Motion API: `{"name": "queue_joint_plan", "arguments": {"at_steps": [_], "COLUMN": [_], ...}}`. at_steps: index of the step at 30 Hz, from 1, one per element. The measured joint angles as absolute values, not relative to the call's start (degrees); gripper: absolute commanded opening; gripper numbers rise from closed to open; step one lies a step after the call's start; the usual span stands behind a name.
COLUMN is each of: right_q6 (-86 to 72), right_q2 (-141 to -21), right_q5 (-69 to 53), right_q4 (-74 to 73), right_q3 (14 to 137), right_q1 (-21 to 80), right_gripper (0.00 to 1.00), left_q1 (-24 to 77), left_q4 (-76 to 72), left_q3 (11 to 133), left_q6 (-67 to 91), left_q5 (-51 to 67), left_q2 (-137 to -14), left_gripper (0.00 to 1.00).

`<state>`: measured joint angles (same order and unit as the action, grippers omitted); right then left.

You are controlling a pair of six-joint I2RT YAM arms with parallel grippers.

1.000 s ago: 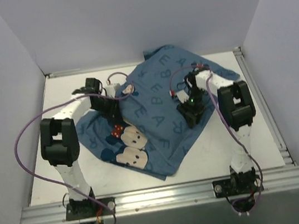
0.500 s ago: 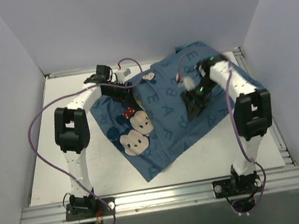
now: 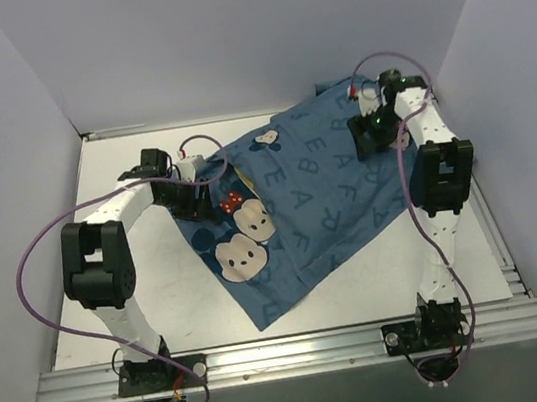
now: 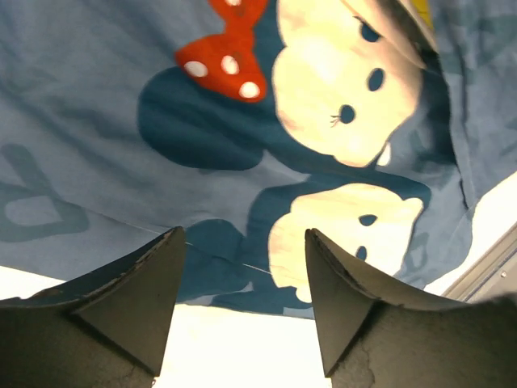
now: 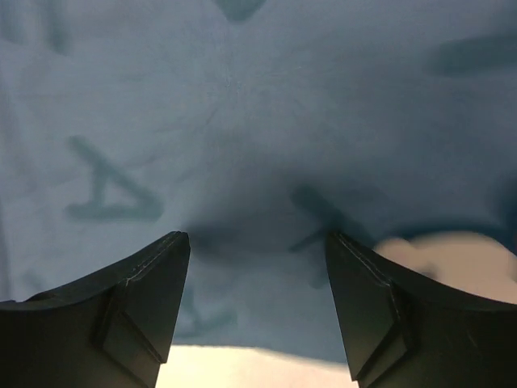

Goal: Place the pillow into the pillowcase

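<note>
Noted pillowcase [image 3: 318, 194] rumpled on desk [image 3: 160, 288]. Found left gripper [image 4: 242, 242] wide apart at its left edge, holding nothing; right gripper [image 5: 258, 242] likewise spread, empty, above far-right corner.

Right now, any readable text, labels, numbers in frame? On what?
"A": dark-blue print on the pillowcase, clear in the right wrist view.
"E", "B", "A": scattered single capitals on the same cloth, top view; they form no word.
Remaining letters: too blurred to read. No brand, number or label legible.
</note>
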<state>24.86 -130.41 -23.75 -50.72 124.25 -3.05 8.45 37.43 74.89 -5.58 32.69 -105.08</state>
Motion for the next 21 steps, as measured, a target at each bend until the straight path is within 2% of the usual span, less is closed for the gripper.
{"name": "queue_joint_plan", "arguments": {"at_steps": [4,9,13,16,18,21], "right_q6": [26.9,28.8,29.3,29.2,28.6,25.8], "right_q2": [-132.8,-120.6,-114.4,-114.2,-114.3,-115.4], "right_q5": [-20.0,-19.2,-23.6,-25.7,-26.7,-29.1], "right_q4": [-45.4,-42.1,-48.3,-54.2,-57.6,-61.7], "right_q3": [112.5,94.5,84.0,82.7,84.6,95.7], "right_q1": [0.3,4.6,9.0,10.6,9.5,5.4], "right_gripper": [0.60,0.60,0.60,0.60,0.61,0.66], "left_q1": [7.6,6.9,6.9,6.9,7.0,8.1], "left_q4": [37.8,38.5,38.5,38.4,38.3,38.2], "left_q3": [75.2,79.1,83.3,85.0,85.1,85.1], "left_q6": [-5.7,-6.4,-6.6,-6.5,-6.2,-5.3], "left_q5": [31.0,29.7,30.2,31.4,33.0,35.9], "left_q2": [-106.5,-109.1,-111.7,-113.0,-113.4,-113.5], "left_gripper": [0.68,0.67,0.66,0.61,0.53,0.42]}}
